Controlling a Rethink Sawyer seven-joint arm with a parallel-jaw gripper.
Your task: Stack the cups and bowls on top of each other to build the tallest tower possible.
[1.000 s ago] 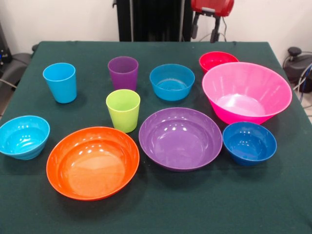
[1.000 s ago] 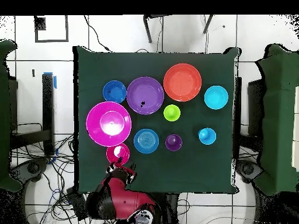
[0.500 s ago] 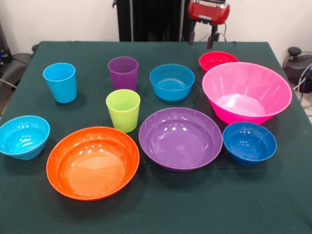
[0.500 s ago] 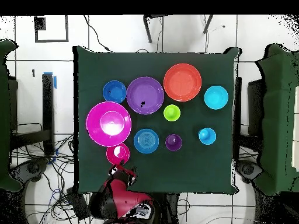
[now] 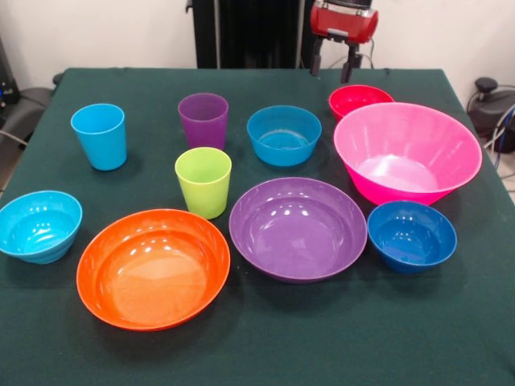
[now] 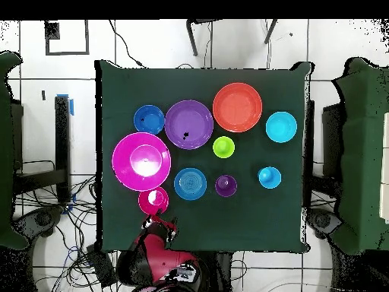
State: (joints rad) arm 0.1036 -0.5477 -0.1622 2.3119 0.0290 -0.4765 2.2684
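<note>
Every piece stands alone on the green table [image 5: 265, 354]; no tower shows. The cups, light blue [image 5: 99, 135], purple [image 5: 203, 119] and lime green [image 5: 203, 182], are upright. The bowls are cyan [image 5: 39, 225], orange [image 5: 153, 267], wide purple [image 5: 298, 227], blue [image 5: 283, 134], dark blue [image 5: 411, 235], big pink [image 5: 406, 151] and red [image 5: 360, 97]. My gripper [image 5: 331, 68] hangs open and empty above the table's far edge, just behind the red bowl. From overhead the gripper [image 6: 160, 225] sits right beside the red bowl [image 6: 153, 201].
The pink bowl [image 6: 141, 161] crowds the red bowl on one side, and the blue bowl [image 6: 190, 183] stands close on the other. A black post [image 5: 245, 32] rises behind the table. Cables and chairs lie around the table's sides.
The gripper has come down a little toward the table's far edge near the red bowl, most of it in the earlier half second. No cup or bowl has moved.
</note>
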